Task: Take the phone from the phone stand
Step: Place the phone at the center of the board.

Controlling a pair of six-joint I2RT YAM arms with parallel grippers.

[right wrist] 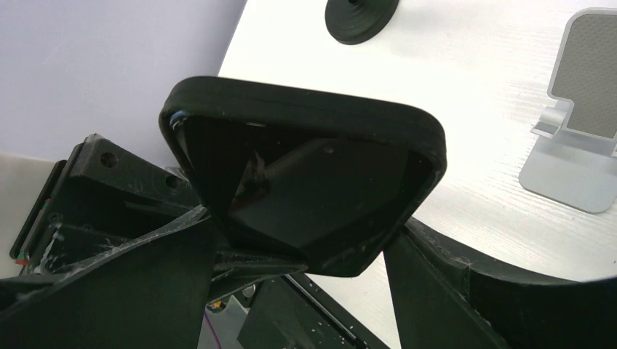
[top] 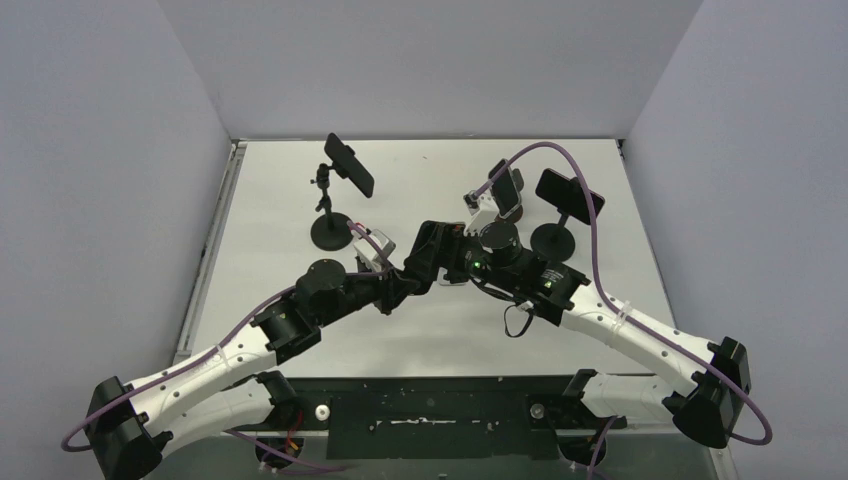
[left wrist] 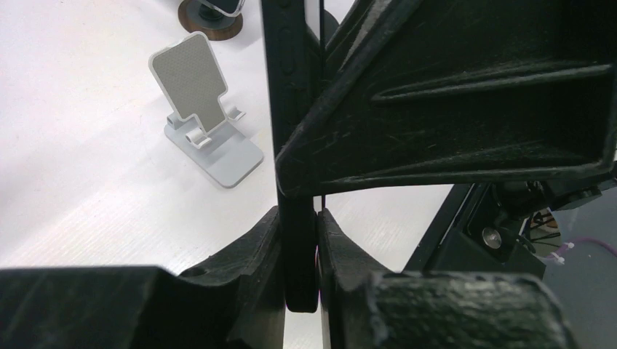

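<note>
The black phone (right wrist: 305,174) hangs above the table between both arms, off the empty silver phone stand (left wrist: 207,120), which also shows in the right wrist view (right wrist: 582,145). My left gripper (left wrist: 300,214) is shut on the phone's thin edge (left wrist: 291,109), both fingers pressed against it. My right gripper (right wrist: 305,233) spans the phone's width, with a finger against each side. In the top view the two grippers meet at the table's middle, left (top: 425,258) and right (top: 455,258), and the phone is lost among them.
A black phone on a black pole stand (top: 349,165) stands at the back left, its round base (top: 331,231) near my left arm. Another clamped phone (top: 569,196) and a small upright phone (top: 507,190) stand at the back right. Grey walls surround the table.
</note>
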